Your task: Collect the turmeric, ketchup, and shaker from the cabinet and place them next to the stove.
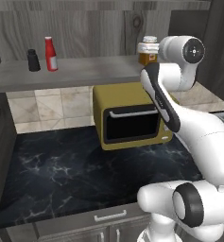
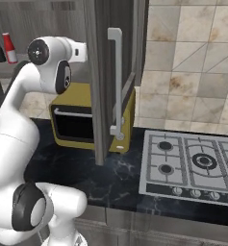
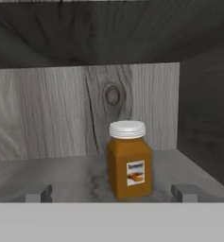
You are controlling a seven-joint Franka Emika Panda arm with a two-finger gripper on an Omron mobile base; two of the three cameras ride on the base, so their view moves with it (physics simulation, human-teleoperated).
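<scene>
The turmeric (image 3: 129, 163), a squat orange jar with a white lid, stands upright on the cabinet shelf (image 3: 61, 172) near the right wall. My gripper (image 3: 112, 193) is open and faces it. Its fingertips (image 3: 38, 193) stand wide to either side, short of the jar and apart from it. From the left base, the turmeric (image 1: 149, 51) peeks out behind my wrist at the shelf's right end. The red ketchup (image 1: 50, 54) and the black shaker (image 1: 33, 60) stand together at the shelf's left end. The stove (image 2: 192, 161) lies on the counter at the right.
A yellow-olive microwave (image 1: 132, 116) sits on the dark marble counter (image 1: 61, 170) under the shelf. The open cabinet door (image 2: 103, 81) with its long white handle (image 2: 116, 81) hangs between the arm and the stove. Bare counter lies left of the stove.
</scene>
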